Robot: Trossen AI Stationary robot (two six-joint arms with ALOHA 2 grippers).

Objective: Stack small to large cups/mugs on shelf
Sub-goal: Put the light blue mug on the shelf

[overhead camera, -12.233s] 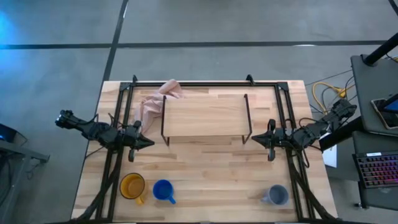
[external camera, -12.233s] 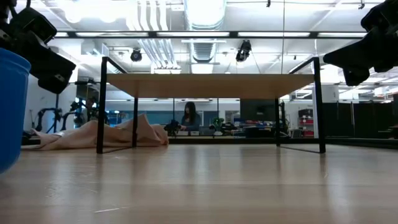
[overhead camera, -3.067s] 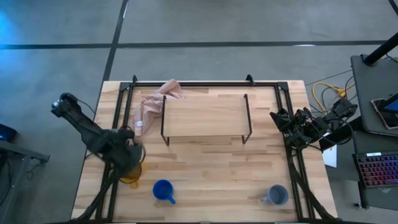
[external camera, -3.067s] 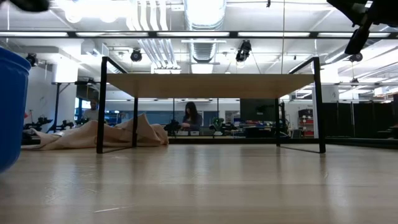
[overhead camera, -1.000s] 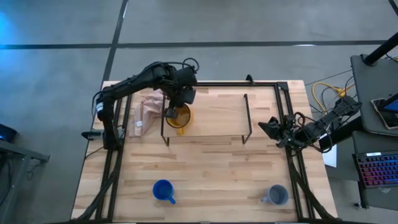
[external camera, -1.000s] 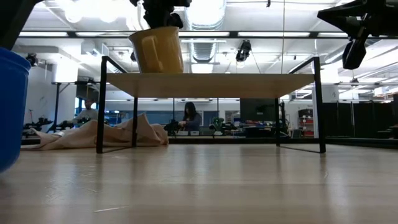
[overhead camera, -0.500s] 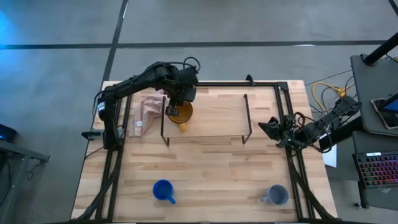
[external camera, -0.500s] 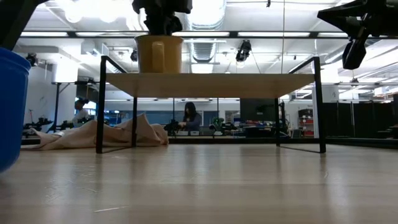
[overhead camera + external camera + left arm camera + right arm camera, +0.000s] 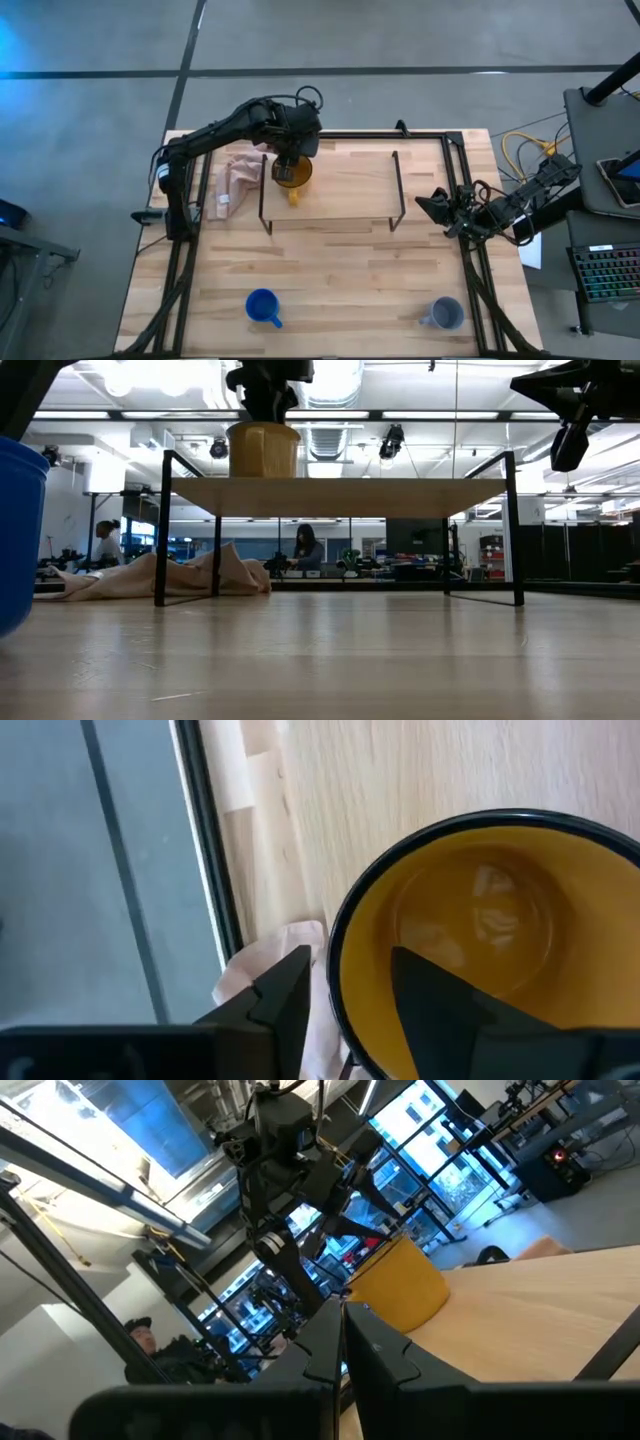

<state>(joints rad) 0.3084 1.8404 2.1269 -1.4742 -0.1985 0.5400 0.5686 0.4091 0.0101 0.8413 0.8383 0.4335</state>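
Note:
The yellow mug (image 9: 293,176) stands upright on its base on the shelf (image 9: 340,185), near the shelf's left far corner, its handle toward the near edge. My left gripper (image 9: 348,955) hangs over it, open, pointing down, one finger inside the mug and one outside its rim (image 9: 335,935); I see a gap on each side. The blue mug (image 9: 262,306) and the grey mug (image 9: 443,314) stand on the table near its front edge. My right gripper (image 9: 424,205) waits shut, right of the shelf.
A pink cloth (image 9: 238,175) lies on the table beside the shelf's left legs, close under my left arm. Black frame rails (image 9: 330,134) run along the table's far and side edges. Bare tabletop (image 9: 340,270) stretches between the shelf and the two mugs.
My left gripper has gone toward the table's far edge and up with the yellow mug. The mug, tilted above the shelf's left part a second ago, now stands upright on the plank, farther back.

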